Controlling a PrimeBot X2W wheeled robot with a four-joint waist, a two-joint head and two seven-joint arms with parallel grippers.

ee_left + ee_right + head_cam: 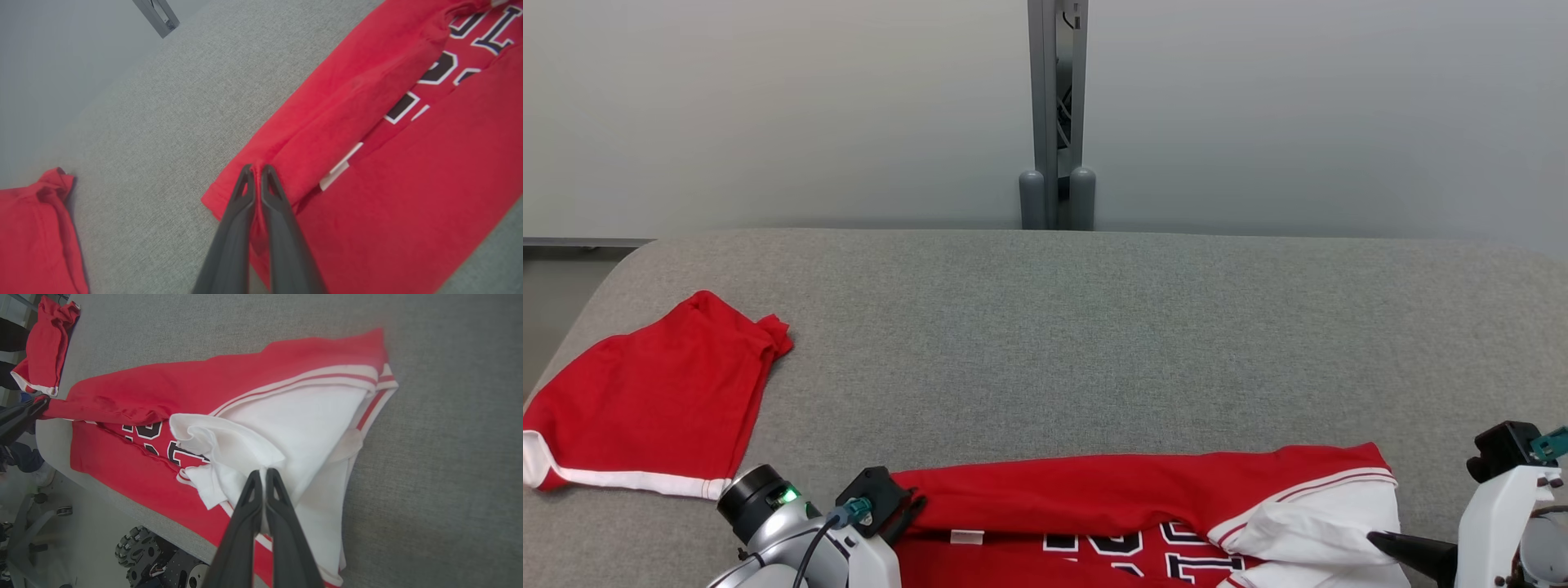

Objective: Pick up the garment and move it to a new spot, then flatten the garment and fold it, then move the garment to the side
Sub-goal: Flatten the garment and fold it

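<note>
1. The garment [1094, 498] is a red jersey with black lettering edged in white and a white panel with red stripes at its right end. It lies lengthwise, left to right, along the near edge of the grey tabletop [1094, 327].
2. A long red fold of the garment is doubled over toward the robot and covers the top of the lettering.
3. The left gripper [256, 169] has its jaws clenched on a pinch of red cloth at the garment's left end. In the left wrist view, a thin ridge of fabric stands between the fingers. A small white tag [341, 167] lies near them on the red cloth.
4. The right gripper [261, 473] has its jaws clenched on white cloth at the garment's right end. The white fabric around the grip is bunched and rumpled.
5. In the right wrist view, the garment's near hem runs close along the rounded front edge of the tabletop.
6. A second red piece [645, 408] with a white band along one edge lies at the far left of the tabletop, well apart from the garment. Its far corner is crumpled.
7. A grey post [1056, 114] stands behind the far edge of the tabletop, against a pale wall.
8. A knobbed wheel [132, 549] sits on the floor below the front edge of the tabletop.
</note>
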